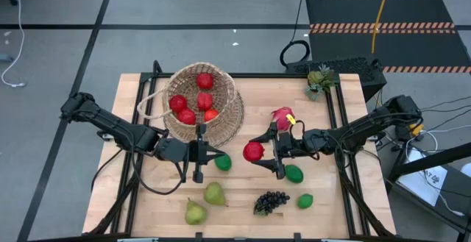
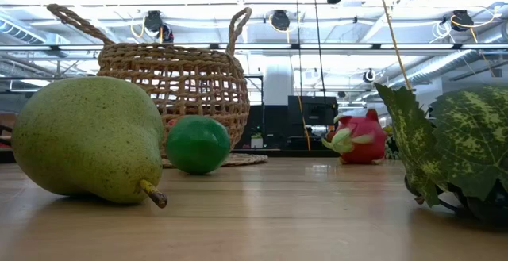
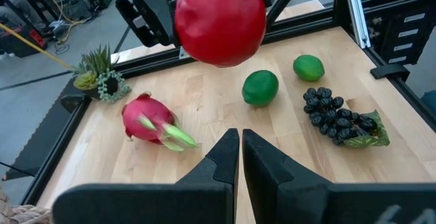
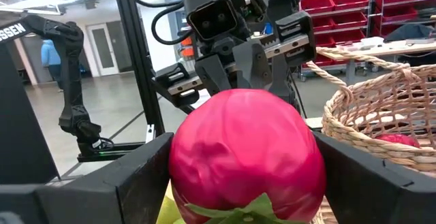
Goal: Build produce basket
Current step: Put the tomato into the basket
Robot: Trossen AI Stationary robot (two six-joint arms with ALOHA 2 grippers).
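Table (image 1: 147, 198) first: we've got the basket (image 1: 221, 128) at the far-left middle, standing upright with the mouth up toward the overhead camera, so it's easy to drop into. Five red fruits (image 1: 204, 100) sit in it already.

Left gripper (image 1: 197, 170) sits just in front of the basket, fingers shut on nothing. We read it as parked but close, facing the right arm, maybe for a handover.

Right gripper (image 1: 271, 156) is mid-table, clamped wide around a red tomato (image 4: 245, 156) held clear of the wood. That's our next load; basket is just to its left.

Still loose: dragon fruit (image 1: 282, 117) behind the right gripper, two pears (image 1: 213, 193) and grapes (image 1: 271, 201) at the near edge, three limes (image 1: 222, 162) scattered between.

Potted plant (image 1: 321, 79) at the far right corner stays out.
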